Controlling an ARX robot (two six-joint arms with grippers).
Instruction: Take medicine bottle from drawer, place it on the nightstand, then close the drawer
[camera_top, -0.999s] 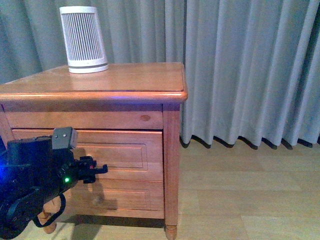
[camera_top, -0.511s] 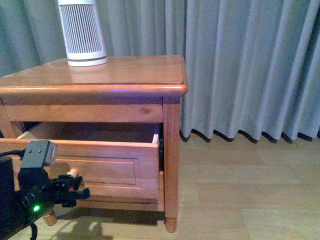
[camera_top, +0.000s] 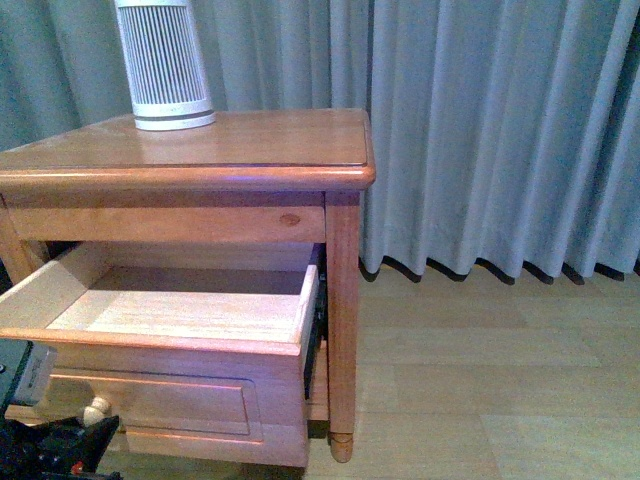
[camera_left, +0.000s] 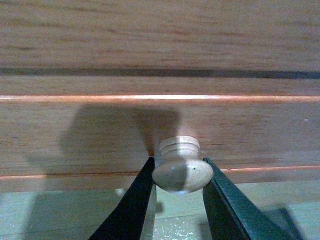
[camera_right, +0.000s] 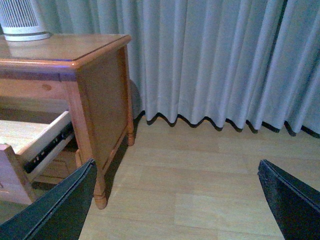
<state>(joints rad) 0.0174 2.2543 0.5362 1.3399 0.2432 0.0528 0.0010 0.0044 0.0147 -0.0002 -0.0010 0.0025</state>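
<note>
Against grey curtains (camera_top: 480, 130), the drawer (camera_top: 180, 310) of the nightstand (camera_top: 250, 150) stands open (pale wood inside), the left gripper (camera_left: 178, 162) clamped on its knob (camera_left: 181, 174), the right gripper (camera_right: 176, 167) spread wide.

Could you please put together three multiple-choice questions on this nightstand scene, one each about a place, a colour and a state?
1. Where does the white ribbed device stand? A on the nightstand top; B on the floor; C on a shelf.
2. What colour is the curtain? A red; B grey-blue; C yellow.
3. How is the upper drawer? A shut; B pulled out; C taken off entirely.
Answers: 1 A, it sits near the back of the top. 2 B, its folds look grey-blue in the front and right wrist views. 3 B, its pale inside shows, and the left gripper clamps its knob.
</note>
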